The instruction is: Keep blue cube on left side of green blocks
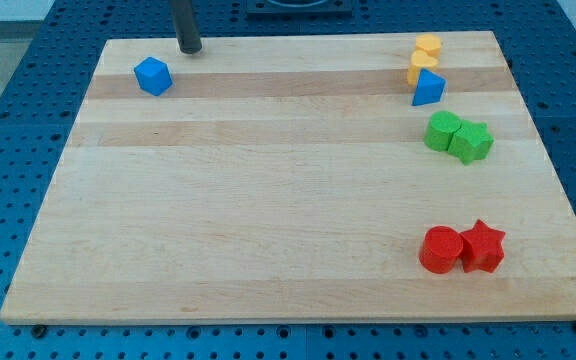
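Blue cube: our blue cube [153, 76] lies near the top left corner of the table [268, 200], on the light wood, tilted a little so that one corner points down. It touches nothing.

Green blocks: we count two green blocks, a rounded one [443, 131] and a more angular one [471, 142]. They touch each other at the view's right side. The blue cube is far to the view's left of them and a bit higher in the view.

Our tip: we have no hand that opens or closes, only a dark rod, so it holds nothing. Our tip [189, 49] stands at the top edge of the table, just above and to the right of the blue cube. A small gap shows between them, so we do not touch the cube.

Blue blocks, counted: two. Besides the cube there is a blue triangular block [428, 88] at the view's right, just above the green pair.

Yellow blocks, counted: two. The upper yellow block [428, 46] and the lower yellow block [421, 67] sit one against the other near the top right corner. The lower one touches the top of the blue triangular block. Their exact shapes we cannot tell.

Red blocks, counted: two. A red cylinder [440, 249] and a red star [483, 246] lie side by side, touching, near the bottom right.

Table: a wooden board on a blue perforated surface [8, 150]. All the blocks except the blue cube are on its right part.
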You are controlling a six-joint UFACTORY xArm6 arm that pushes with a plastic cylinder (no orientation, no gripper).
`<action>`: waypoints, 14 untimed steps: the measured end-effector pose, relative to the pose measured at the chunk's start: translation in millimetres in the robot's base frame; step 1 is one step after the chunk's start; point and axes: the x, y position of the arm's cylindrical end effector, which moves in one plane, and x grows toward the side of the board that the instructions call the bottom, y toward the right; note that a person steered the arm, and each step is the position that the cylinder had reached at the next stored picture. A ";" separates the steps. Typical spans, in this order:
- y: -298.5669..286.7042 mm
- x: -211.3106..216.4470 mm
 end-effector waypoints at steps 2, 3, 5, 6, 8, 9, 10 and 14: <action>-57.9 17.6; -91.5 56.4; -76.1 57.5; -42.2 60.0; -24.5 86.7; -22.3 111.9; -8.9 126.4; 33.8 103.9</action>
